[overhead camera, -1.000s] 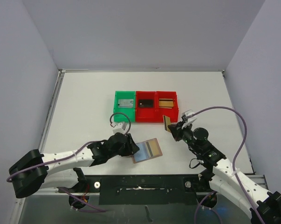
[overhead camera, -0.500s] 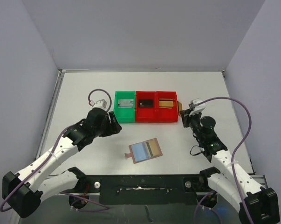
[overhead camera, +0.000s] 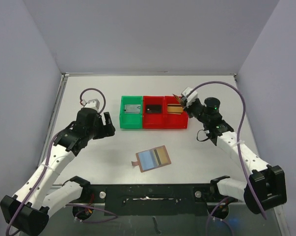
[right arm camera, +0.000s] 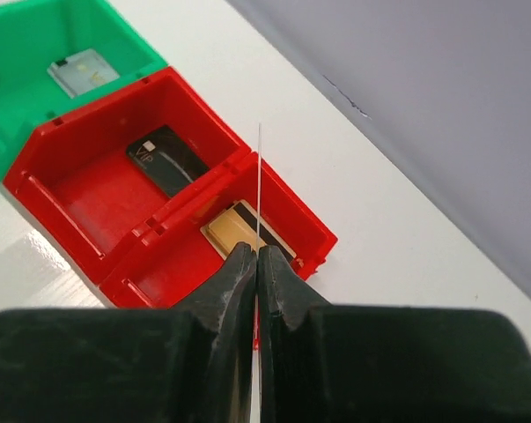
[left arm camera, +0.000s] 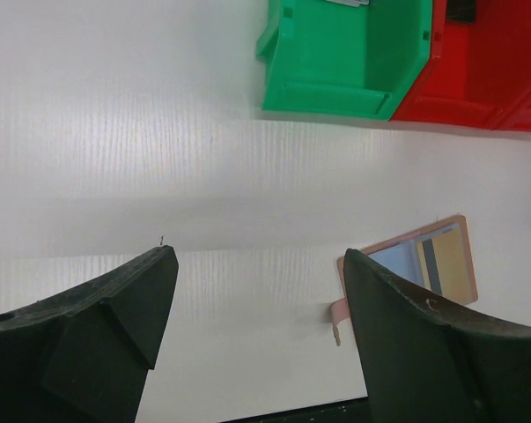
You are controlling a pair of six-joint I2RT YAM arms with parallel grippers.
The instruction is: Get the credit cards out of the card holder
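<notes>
The card holder [overhead camera: 152, 159] lies open on the table in front of the bins, its light-blue lining up, with a gold and dark striped card [overhead camera: 162, 156] in its right half. It also shows in the left wrist view [left arm camera: 424, 260]. My left gripper [overhead camera: 108, 124] is open and empty, left of the green bin and well apart from the holder; in its own view [left arm camera: 261, 264] only bare table lies between the fingers. My right gripper [overhead camera: 181, 100] is shut on a thin card [right arm camera: 259, 176], seen edge-on, held above the right red bin [right arm camera: 318, 238].
Three bins stand in a row: a green bin [overhead camera: 130, 123] with a silver card [overhead camera: 132, 108], a middle red bin [overhead camera: 154, 123] with a black card [overhead camera: 153, 107], and a right red bin [overhead camera: 177, 123] with a gold card [right arm camera: 234, 231]. Walls enclose the table.
My left arm has let go of the card holder and drawn back to the left. My right gripper has carried its card from in front of the bins up over the right red bin.
</notes>
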